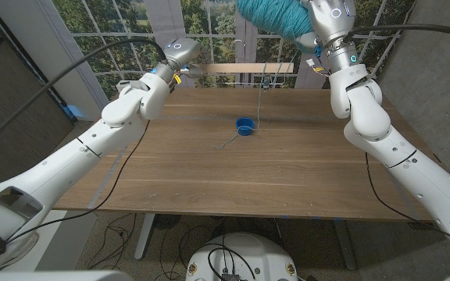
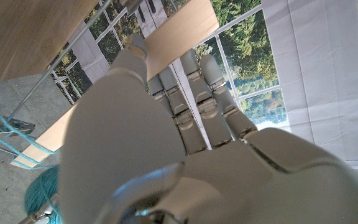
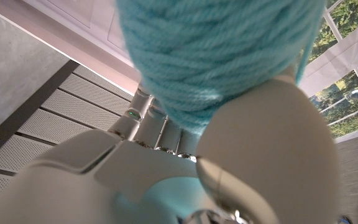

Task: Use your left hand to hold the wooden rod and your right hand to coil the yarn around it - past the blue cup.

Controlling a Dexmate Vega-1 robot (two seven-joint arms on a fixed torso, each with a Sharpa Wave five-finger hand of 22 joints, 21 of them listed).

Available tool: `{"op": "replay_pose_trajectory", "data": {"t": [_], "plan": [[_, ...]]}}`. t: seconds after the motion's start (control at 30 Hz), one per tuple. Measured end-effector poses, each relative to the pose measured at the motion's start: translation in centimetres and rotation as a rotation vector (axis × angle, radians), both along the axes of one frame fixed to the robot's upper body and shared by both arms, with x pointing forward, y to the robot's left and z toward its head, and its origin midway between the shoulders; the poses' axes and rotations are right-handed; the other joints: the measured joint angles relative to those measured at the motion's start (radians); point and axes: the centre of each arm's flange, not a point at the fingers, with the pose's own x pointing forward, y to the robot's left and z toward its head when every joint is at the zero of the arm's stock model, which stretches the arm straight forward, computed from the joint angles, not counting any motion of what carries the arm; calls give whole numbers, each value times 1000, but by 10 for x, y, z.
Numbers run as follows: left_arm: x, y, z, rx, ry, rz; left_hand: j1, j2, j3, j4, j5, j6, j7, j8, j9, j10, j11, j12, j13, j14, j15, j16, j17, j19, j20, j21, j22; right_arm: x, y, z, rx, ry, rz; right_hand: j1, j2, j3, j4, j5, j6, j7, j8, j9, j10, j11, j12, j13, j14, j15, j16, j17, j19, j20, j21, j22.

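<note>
A wooden table point(image 1: 209, 168) spans the scene, with a window showing trees beyond its far edge. The robot's right arm rises on the right, and its right hand point(image 1: 319, 31) is lifted high above the table's far right, holding a large ball of teal yarn point(image 1: 276, 16). In the right wrist view the fingers wrap around the ball, which bulges over the hand point(image 3: 241, 143).

The left hand point(image 1: 180, 58) hangs over the far left of the table, gripping one end of a pale wooden rod point(image 1: 244, 69) that runs level to the right along the far edge. In the left wrist view its fingers point(image 2: 197, 106) lie nearly straight, with a gap between the middle two, their tips against the rod.

A thin yarn strand point(image 1: 261, 97) hangs from the rod toward a small blue cup point(image 1: 244, 126) standing near the table's middle.
</note>
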Motion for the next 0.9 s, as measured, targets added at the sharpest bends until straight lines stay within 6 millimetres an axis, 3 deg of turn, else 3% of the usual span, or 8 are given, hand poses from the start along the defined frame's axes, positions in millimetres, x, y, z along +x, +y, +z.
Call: {"op": "replay_pose_trajectory", "data": {"t": [0.67,0.9], "plan": [[3,3,-3,-15,26,11,0,0,-1,-4,0,0,0,-4,0,0,0,-7,0,4,-4,-7,0,0,0,0,0,7,-12,-8,29,44,-21,0,0,-4,4,-3,0,0,-1,1,4,-4,-7,0,7,-3,-4,-1,0,0,0,0],[5,6,-4,-30,74,35,0,0,-1,-4,0,0,0,-4,0,3,4,-7,-2,4,-4,-8,2,0,0,4,0,-3,-22,-14,40,69,-35,0,0,-1,7,-3,0,0,-2,-2,6,-2,-8,-1,7,-3,-8,-1,0,0,0,0]]}}
